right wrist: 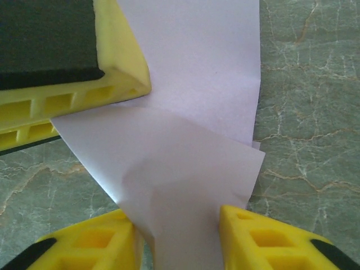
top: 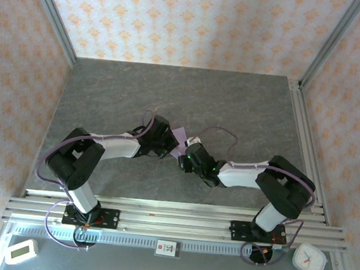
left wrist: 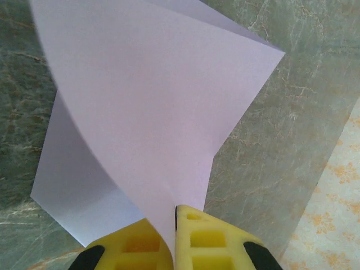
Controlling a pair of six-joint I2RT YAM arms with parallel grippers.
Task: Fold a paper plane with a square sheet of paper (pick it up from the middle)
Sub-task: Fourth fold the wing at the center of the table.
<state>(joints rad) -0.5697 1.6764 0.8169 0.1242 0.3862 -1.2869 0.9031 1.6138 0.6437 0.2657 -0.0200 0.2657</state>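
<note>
The square sheet of paper [top: 180, 137] is pale lilac and hangs above the grey marble tabletop [top: 171, 96], between both grippers at the middle. In the left wrist view the sheet [left wrist: 152, 107] curves upward, and my left gripper [left wrist: 174, 219] is shut on its lower edge between yellow fingers [left wrist: 214, 242]. In the right wrist view a bent flap of the sheet [right wrist: 174, 169] lies in the wide gap of my right gripper [right wrist: 177, 230]. Its yellow fingers [right wrist: 259, 242] stand apart on either side of the flap. The left gripper's finger [right wrist: 118, 67] shows at the upper left there.
Aluminium rails [top: 172, 216] run along the near edge under the arm bases. A white timer [top: 21, 252] and a white clock [top: 309, 260] lie at the front corners. Patterned walls and metal posts [top: 305, 131] close in the table's sides and back.
</note>
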